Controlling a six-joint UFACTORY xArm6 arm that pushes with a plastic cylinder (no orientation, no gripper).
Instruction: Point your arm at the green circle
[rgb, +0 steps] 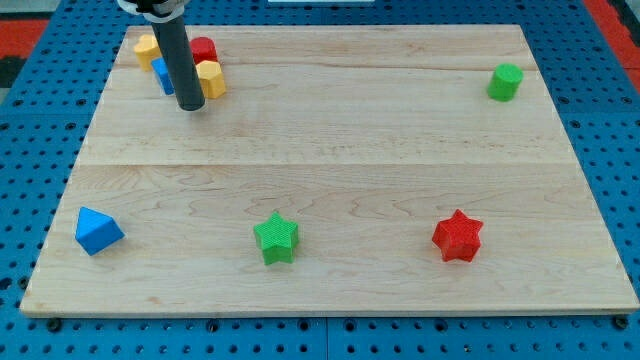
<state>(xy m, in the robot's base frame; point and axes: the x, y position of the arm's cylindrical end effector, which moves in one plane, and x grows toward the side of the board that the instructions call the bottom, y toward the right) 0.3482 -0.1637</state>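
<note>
The green circle (505, 82) stands near the view's top right corner of the wooden board (330, 150). My tip (190, 105) is far from it, at the view's top left, touching the board just below a cluster of blocks. The cluster holds a yellow block (147, 47), a red block (204, 49), a blue block (162, 75) partly hidden by the rod, and a yellow hexagon (211, 79) right beside the rod.
A blue block (97, 231) lies at the view's bottom left. A green star (276, 238) lies at bottom centre. A red star (458, 236) lies at bottom right. A blue pegboard (610, 150) surrounds the board.
</note>
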